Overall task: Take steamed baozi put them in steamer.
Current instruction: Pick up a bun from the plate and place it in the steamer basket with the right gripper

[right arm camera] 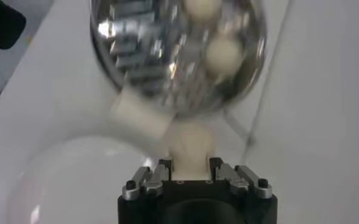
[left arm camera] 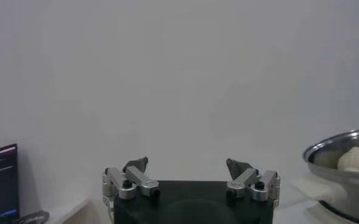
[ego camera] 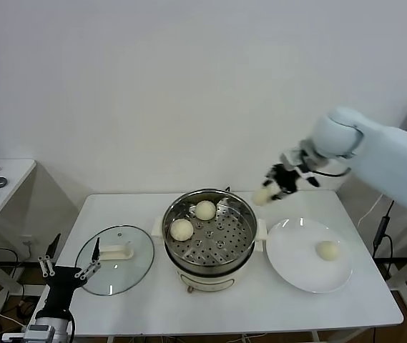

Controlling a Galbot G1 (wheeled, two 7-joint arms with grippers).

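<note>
Right gripper (ego camera: 269, 190) hangs in the air above the white table (ego camera: 117, 207), between the round shiny stainless-steel steamer (ego camera: 240, 246) and the flat white plate (ego camera: 289, 268), its fingers closed on a small, smooth, cream-white steamed baozi (ego camera: 262, 196). In the right wrist view that same bun (right arm camera: 190, 146) sits squeezed between the two fingertips (right arm camera: 165, 165), with the steamer's perforated tray (right arm camera: 149, 67) beyond it; the tray is blurred there, so its details are hard to make out.

Two more cream-white buns lie on the perforated tray inside the steamer, one toward the back (ego camera: 204, 210) and one nearer the left rim (ego camera: 182, 229), close to each other but seemingly not touching. A fourth bun (ego camera: 327, 250) rests on the plate, on its right part.

Left gripper (ego camera: 69, 270) is parked low beside the table's left edge, its fingers spread wide and holding nothing, next to the round glass lid with a white handle (ego camera: 135, 275).
</note>
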